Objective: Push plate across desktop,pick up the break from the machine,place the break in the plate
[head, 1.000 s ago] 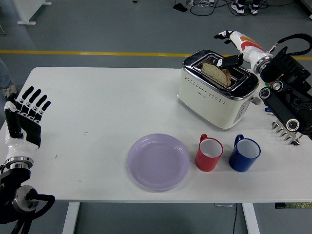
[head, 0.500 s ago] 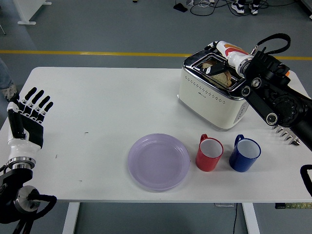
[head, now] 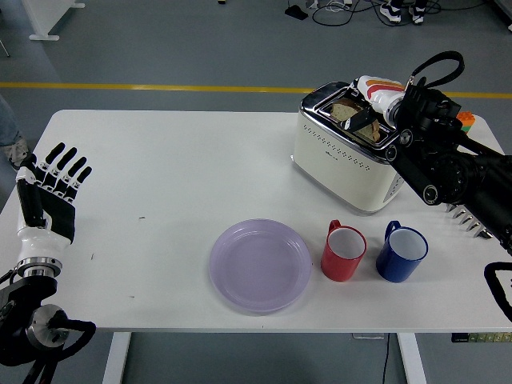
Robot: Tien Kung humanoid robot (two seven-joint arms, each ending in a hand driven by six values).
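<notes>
Overhead, head view only:
Counter (head: 160, 168): white, carrying everything below.
Toaster (head: 352, 148): cream with a chrome top, at the far right of the counter; a row of small marks runs down its right side, too small to read.
Bread (head: 350, 113): one slice standing in the toaster's slot, top edge poking out.
Right robot hand (head: 370, 104): white with orange patches, reaching in from the right over the toaster top; dark fingertips are at the bread, but whether they pinch it cannot be told.
Plate (head: 260, 265): pale lilac, near the counter's front edge, well apart from the toaster.
Red mug (head: 343, 252): just right of the plate.
Blue mug (head: 402, 252): beside the red mug.
Left robot hand (head: 50, 194): upright at the counter's left edge, fingers spread, holding nothing.
Writing: none legible anywhere.
</notes>
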